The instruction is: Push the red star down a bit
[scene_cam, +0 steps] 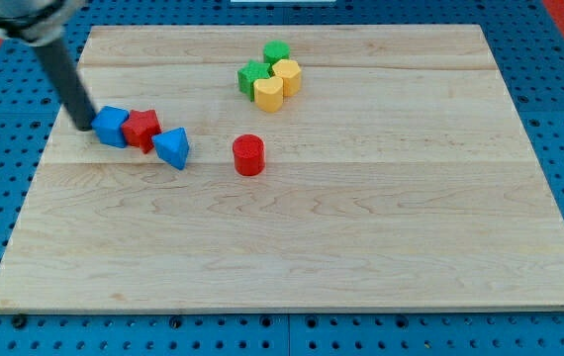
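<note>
1. the worktop (361, 257) was a broad pale wooden board, and it looked smooth, so small blocks should have slid on it readily.
2. the dark rod came in from the view's top left, and my tip (84, 126) sat right against the left side of the blue block (111, 126). there were no fingers on this rig at all, just the bare rod, so nothing could be open, closed or gripping.
3. up near the view's top, a cluster of two green blocks (255, 77) and two yellow blocks (270, 93) sat packed together, well apart from the action.
4. a red cylinder (248, 154) stood alone near the middle.
5. the red star (141, 129) sat at the view's left, wedged in a row, touching the blue block on its left and a blue triangular block (172, 147) on its lower right.
6. handling call: the star looked light, rigid and not fragile. no hold was possible, so the push probably belonged on its top edge, driven toward the view's bottom.
7. risk as i judged it: its points could make it spin, and the neighbours touching it might get dragged along.
</note>
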